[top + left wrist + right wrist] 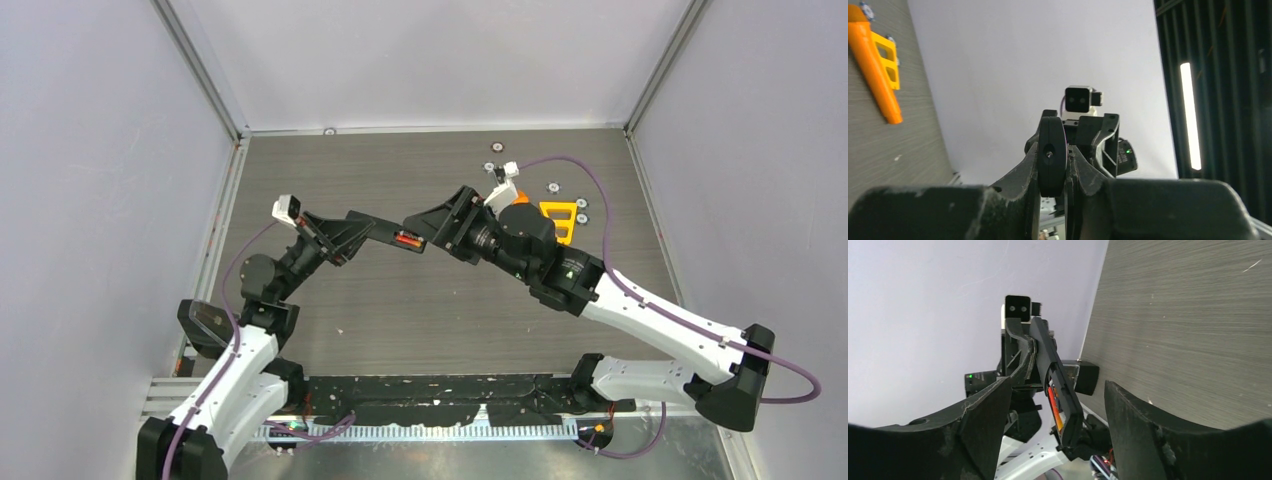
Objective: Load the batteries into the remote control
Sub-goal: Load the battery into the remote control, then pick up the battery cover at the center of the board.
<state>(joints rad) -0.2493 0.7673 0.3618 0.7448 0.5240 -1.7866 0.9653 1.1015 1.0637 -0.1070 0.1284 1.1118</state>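
Nearest the right wrist camera, the right gripper (pixel 1057 386) stands spread wide and empty, one finger at 8 o'clock of the frame and the other at 4 o'clock. Between them, a little farther off and touching neither, the remote control (pixel 1064 390) hangs in the air on edge, its open battery bay turned this way. A red-orange battery (pixel 1053 409) lies in the bay toward its 6 o'clock end. I cannot make out the dark grey battery in any view.

Behind the remote, the left gripper (pixel 1053 161) is clamped on its thin body, a finger pressed to either side. From above, the two grippers meet just past the centre of the table (pixel 420 320). Farthest off, at 10 o'clock in the left wrist view, lie the orange flashlight (pixel 878 75) and the yellow triangular frame (pixel 892 62).

By my reading the remote is light, stiff, smooth matte plastic. Pinched at one end only, it will likely pivot under a sideways push, so any pressing should run toward the left fingers. The battery is small, hard, round and slippery, best taken across the middle of its barrel, and a spring contact would probably push back
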